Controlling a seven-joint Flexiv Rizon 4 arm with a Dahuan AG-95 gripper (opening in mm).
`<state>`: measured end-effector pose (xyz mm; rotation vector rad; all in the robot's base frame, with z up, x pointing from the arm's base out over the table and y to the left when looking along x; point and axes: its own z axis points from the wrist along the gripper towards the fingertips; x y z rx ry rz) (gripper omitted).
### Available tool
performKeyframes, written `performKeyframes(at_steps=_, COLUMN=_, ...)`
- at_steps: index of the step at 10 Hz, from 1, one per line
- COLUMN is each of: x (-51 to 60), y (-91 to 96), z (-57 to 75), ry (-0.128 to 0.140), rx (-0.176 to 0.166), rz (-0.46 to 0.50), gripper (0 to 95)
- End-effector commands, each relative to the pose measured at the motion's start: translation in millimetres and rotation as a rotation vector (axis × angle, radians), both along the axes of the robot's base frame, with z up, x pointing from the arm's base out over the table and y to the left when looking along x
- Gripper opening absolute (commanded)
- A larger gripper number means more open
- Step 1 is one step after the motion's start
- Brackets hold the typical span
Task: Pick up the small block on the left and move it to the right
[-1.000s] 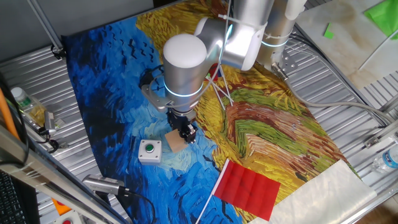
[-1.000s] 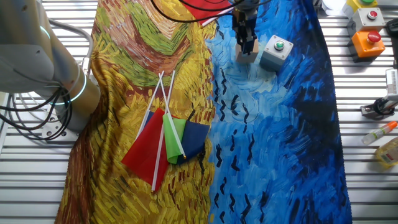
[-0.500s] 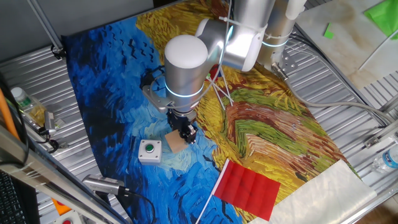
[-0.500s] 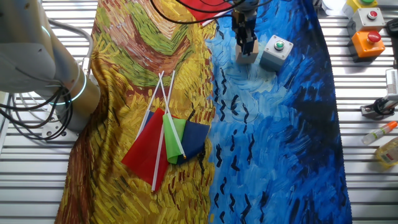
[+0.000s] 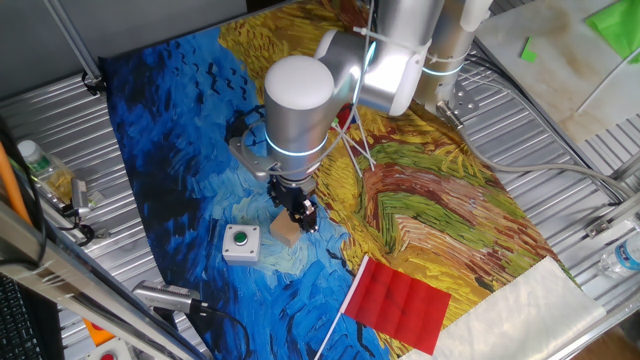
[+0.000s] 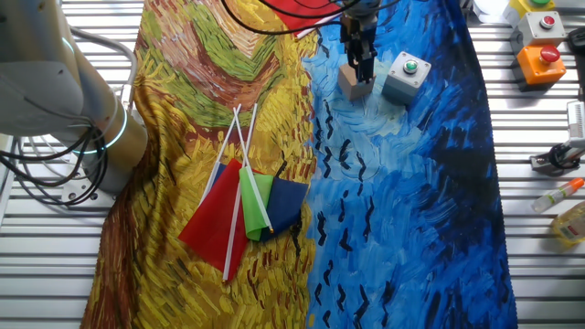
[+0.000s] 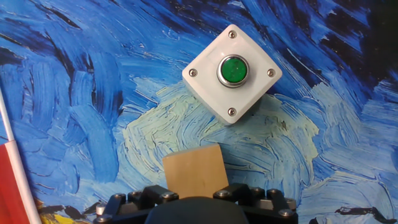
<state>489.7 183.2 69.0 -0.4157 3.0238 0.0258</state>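
The small block (image 5: pixel 284 233) is a tan wooden cube on the blue part of the painted cloth, just right of a white box with a green button (image 5: pixel 241 241). My gripper (image 5: pixel 301 214) points down and is shut on the block, a little above the cloth. In the other fixed view the block (image 6: pixel 348 82) sits under the gripper (image 6: pixel 363 69), left of the white box (image 6: pixel 405 76). In the hand view the block (image 7: pixel 194 169) fills the gap at the gripper (image 7: pixel 196 193), with the white box (image 7: pixel 231 73) just beyond.
A red flag (image 5: pixel 398 303) lies on the cloth at the front right. Several folded flags (image 6: pixel 242 206) lie near the arm's base (image 6: pixel 82 119). Button boxes (image 6: pixel 539 41) and bottles (image 6: pixel 559 206) stand on the metal table beside the cloth.
The block has shifted a little, away from the white box. The arm has barely moved.
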Motion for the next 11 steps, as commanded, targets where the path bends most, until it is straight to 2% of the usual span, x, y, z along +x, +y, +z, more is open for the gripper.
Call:
performKeyframes(at_steps=1, x=-0.4, y=-0.1, z=0.1, ry=0.001, rx=-0.001, rz=0.002, gripper=76.0)
performKeyframes(at_steps=7, x=-0.3, y=-0.3, z=2.2, ry=0.001, rx=-0.001, rz=-0.006, gripper=76.0)
performKeyframes(at_steps=10, x=0.1, y=-0.7, z=9.2, ry=0.005, rx=-0.001, rz=-0.007, gripper=76.0)
performKeyframes(at_steps=11, x=0.3, y=-0.8, z=12.0, ry=0.008, rx=-0.003, rz=-0.009, gripper=57.0)
